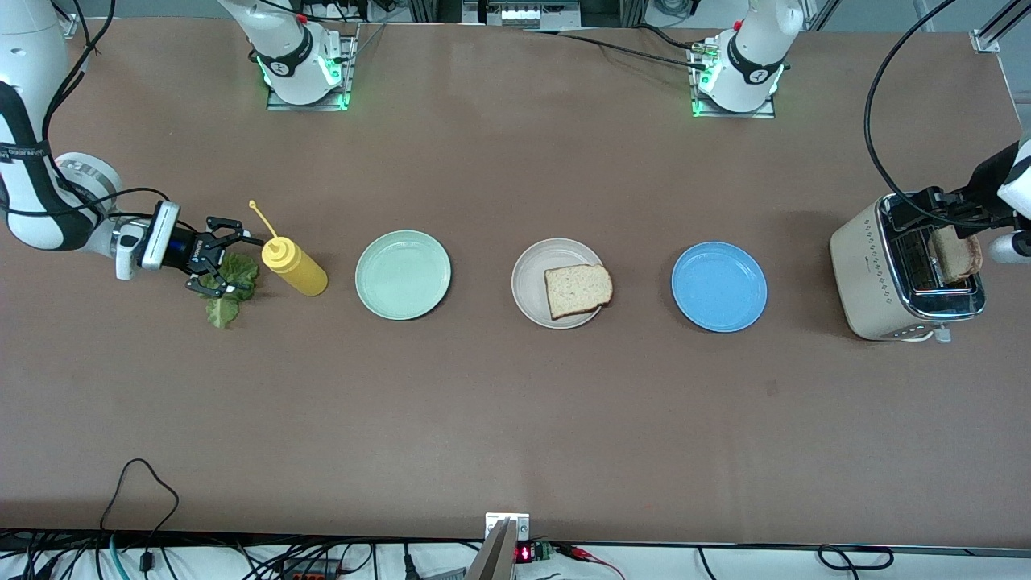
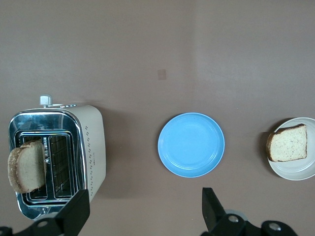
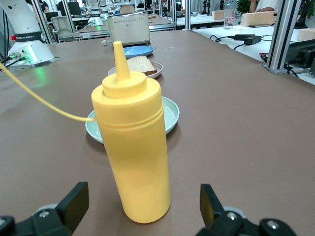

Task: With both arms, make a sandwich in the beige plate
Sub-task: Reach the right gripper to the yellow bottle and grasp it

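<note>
Lettuce [image 1: 228,292] lies leftmost in the front view, at the right arm's end of the tabletop [image 1: 515,419], under the right tool [image 1: 216,267], whose fingers stand apart. Just at its 3 o'clock stands a yellow bottle [image 1: 293,267], then a green plate [image 1: 403,275]. At the centre, the beige plate [image 1: 533,279] carries one bread slice [image 1: 577,290]. Next come a blue plate [image 1: 718,287] and a toaster [image 1: 878,270] holding another slice [image 1: 956,254]. Over the toaster, the left tool [image 2: 142,211] is open. No writing is readable.

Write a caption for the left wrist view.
Open left gripper above toaster holding a bread slice, blue plate beside it.
</note>
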You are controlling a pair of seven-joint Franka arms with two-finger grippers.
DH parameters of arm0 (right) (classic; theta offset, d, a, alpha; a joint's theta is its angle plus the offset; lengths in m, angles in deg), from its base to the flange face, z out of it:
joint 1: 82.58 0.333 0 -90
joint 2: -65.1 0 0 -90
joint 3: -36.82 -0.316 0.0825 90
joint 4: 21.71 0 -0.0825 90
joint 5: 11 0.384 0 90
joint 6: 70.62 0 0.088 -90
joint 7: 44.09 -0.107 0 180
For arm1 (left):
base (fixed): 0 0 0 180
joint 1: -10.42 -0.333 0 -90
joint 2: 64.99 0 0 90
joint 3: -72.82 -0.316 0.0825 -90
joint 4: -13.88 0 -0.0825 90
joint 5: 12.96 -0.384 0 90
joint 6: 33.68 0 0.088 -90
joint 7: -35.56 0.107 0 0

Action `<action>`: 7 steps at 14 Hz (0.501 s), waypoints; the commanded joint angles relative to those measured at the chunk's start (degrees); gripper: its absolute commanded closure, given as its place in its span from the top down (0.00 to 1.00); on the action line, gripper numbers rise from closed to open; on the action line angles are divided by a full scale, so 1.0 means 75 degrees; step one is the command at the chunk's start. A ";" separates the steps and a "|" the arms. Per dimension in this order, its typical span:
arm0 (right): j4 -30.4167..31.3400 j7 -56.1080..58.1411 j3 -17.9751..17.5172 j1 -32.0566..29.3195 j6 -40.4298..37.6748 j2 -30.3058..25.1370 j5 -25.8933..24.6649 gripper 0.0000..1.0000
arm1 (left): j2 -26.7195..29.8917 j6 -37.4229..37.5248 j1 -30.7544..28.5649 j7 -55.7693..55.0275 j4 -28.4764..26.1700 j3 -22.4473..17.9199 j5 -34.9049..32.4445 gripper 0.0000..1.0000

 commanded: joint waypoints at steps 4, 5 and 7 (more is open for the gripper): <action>-0.0005 0.0709 -0.0114 -0.0075 -0.0365 0.0281 0.0187 1.00 | 0.0112 -0.0142 -0.0031 0.0069 -0.0157 0.0040 -0.0109 1.00; -0.0005 0.0756 -0.0114 -0.0063 -0.0388 0.0351 0.0199 1.00 | 0.0112 -0.0142 -0.0031 0.0069 -0.0157 0.0040 -0.0120 1.00; 0.0007 0.0791 -0.0114 -0.0017 -0.0376 0.0352 0.0316 1.00 | 0.0123 -0.0177 0.0016 0.0069 -0.0145 0.0052 -0.0155 1.00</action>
